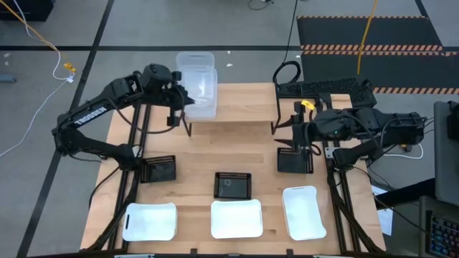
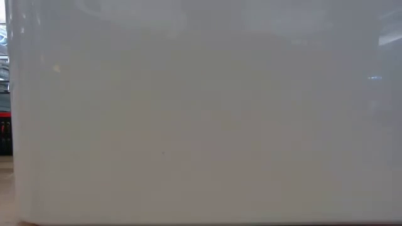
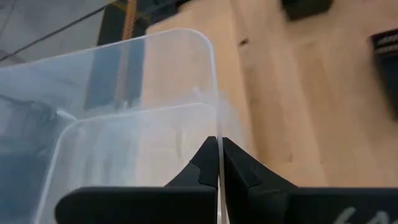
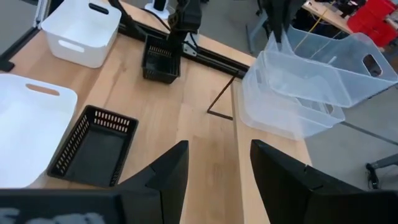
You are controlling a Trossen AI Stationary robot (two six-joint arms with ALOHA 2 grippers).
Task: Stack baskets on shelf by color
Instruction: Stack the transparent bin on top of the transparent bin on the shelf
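Observation:
Clear baskets [image 1: 197, 82] are stacked on the left end of the shelf [image 1: 237, 111]. The right wrist view shows the top clear basket [image 4: 336, 62] tilted in the one below it [image 4: 280, 115]. My left gripper [image 1: 188, 99] is shut on that top basket. My right gripper [image 1: 296, 135] hovers open by the shelf's right end, above a black basket [image 1: 294, 160]; its open fingers show in its own wrist view [image 4: 217, 168]. Two more black baskets [image 1: 159, 170] [image 1: 233, 185] and three white baskets [image 1: 236, 218] rest on the table. My left gripper pinches the top clear basket by its side wall at the rim [image 3: 217, 140], one finger inside the basket and one outside. It comes from the table's left side. The basket is tilted, its lower part nested in the clear basket beneath [image 3: 124, 130].
The white baskets line the table's near edge [image 1: 149, 221] [image 1: 303, 212]; one white wall [image 2: 201, 113] fills the whole low view. The shelf's middle and right part show bare wood. A keyboard [image 1: 326, 87] lies beyond the table's near right corner.

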